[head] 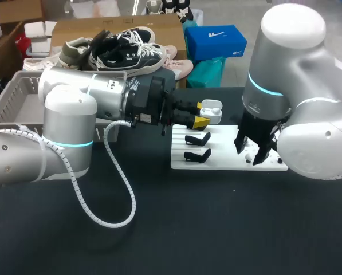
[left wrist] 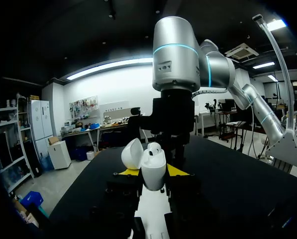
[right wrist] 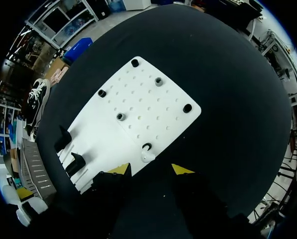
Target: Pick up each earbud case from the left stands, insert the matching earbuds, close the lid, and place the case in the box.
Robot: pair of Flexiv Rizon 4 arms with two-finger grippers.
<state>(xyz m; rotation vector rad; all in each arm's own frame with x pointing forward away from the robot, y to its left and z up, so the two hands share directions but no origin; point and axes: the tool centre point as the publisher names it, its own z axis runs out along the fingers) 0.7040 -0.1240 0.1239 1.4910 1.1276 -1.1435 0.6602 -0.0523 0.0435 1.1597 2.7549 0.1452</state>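
Head view: the left hand lies level above the far left corner of the white perforated board, and its fingers point across the board toward the right arm. It is clenched on the white oval earbud case, which is held in the air above the far edge of the board. The lid of the case is open. The two black hook-shaped stands on the left part of the board carry nothing. The right hand hangs straight down over the right part of the board, with its fingers spread. A grey plastic basket stands on the black counter, well apart from the board on its left side.

Left wrist view: the case sits between the two yellow tips, and both fingers press it from the sides. It stands upright across the fingers, and its open mouth points up. The lid is swung to one side, and one white earbud stands in the mouth.

Right wrist view: the right hand is released and grips nothing. A second small white earbud stands upright at the near edge of the board, just ahead of the gap between the fingers. The stands are at the opposite end of the board, and the basket is beyond them.
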